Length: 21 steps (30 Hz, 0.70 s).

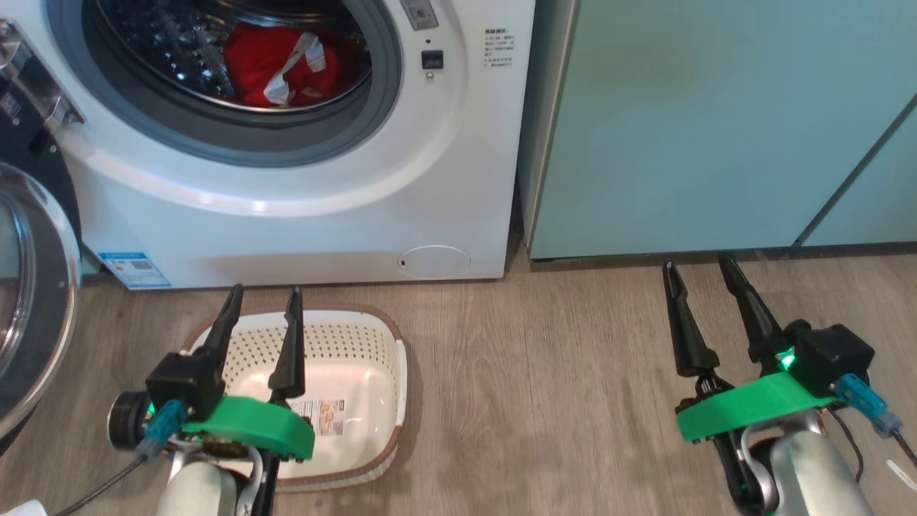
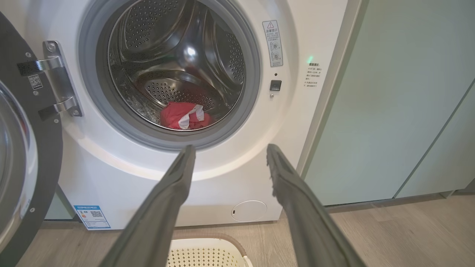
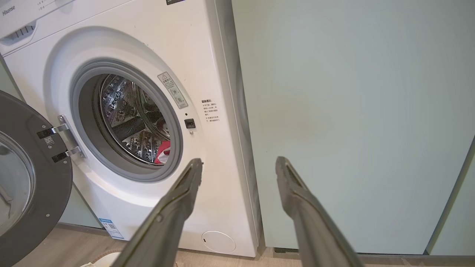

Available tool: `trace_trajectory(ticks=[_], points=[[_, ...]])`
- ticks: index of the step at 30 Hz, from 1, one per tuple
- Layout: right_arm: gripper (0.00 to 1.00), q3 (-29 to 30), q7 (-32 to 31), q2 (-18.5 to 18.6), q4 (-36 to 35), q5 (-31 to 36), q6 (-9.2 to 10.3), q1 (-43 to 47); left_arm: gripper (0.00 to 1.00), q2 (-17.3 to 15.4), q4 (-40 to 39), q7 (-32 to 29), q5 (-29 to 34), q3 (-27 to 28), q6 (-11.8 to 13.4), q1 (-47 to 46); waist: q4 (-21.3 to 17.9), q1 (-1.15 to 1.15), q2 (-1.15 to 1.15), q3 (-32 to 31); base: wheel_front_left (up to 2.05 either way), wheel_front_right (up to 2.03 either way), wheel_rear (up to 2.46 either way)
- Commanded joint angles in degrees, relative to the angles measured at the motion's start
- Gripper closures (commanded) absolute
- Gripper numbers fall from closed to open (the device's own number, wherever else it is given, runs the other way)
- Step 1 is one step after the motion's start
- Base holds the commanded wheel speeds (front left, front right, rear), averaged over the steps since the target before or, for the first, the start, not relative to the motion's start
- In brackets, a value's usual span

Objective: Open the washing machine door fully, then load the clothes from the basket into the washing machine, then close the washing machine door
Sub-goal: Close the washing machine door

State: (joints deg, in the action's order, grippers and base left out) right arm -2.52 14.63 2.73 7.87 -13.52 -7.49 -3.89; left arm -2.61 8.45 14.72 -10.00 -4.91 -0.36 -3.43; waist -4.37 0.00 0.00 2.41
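Clothes in the drum, door swung wide, both your grippers spread and holding nothing.

You've got one red-and-white bundle of clothes point(image 1: 276, 64) lying at the bottom of the drum of the washing machine point(image 1: 286, 215); its one washing machine door point(image 1: 36, 287) stands open on the left, glass dome facing out; one basket point(image 1: 358, 358) sits on the floor point(image 1: 537, 358) just before the machine, pale bottom and paper label showing; your left gripper point(image 1: 266, 289) hangs over the basket's left side, two dark fingers apart, pointing at the machine front; your right gripper point(image 1: 697, 261) is well apart to the right over bare floor, two fingers apart, aimed at the teal cabinets point(image 1: 680, 129).
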Motion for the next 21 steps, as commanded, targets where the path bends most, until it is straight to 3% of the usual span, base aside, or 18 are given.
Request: trace_trajectory(ticks=[1, 14, 21], points=[[0.00, -1.26, 0.37, 0.15, -1.92, -0.05, 0.00, -1.18, 0.00, -0.27, -1.90, 0.28, -0.05, 2.26, 0.13, -2.24, 0.06, 0.00, 0.00, 0.06, -1.49, 1.45, 0.04], [0.00, -1.20, 0.37, 0.15, -1.63, 0.05, 0.00, -1.22, 0.00, -0.27, -1.87, 0.28, 0.69, 2.59, 0.49, -2.37, 0.54, 0.00, 0.00, -0.03, -2.00, 1.97, 0.04], [0.00, -1.25, 0.37, 0.15, -1.45, 0.09, 0.00, -1.17, 0.00, -0.27, -1.47, 0.28, 0.90, 2.44, 0.96, -2.27, 0.69, 0.00, 0.00, -0.25, -1.26, 1.26, 0.00]])
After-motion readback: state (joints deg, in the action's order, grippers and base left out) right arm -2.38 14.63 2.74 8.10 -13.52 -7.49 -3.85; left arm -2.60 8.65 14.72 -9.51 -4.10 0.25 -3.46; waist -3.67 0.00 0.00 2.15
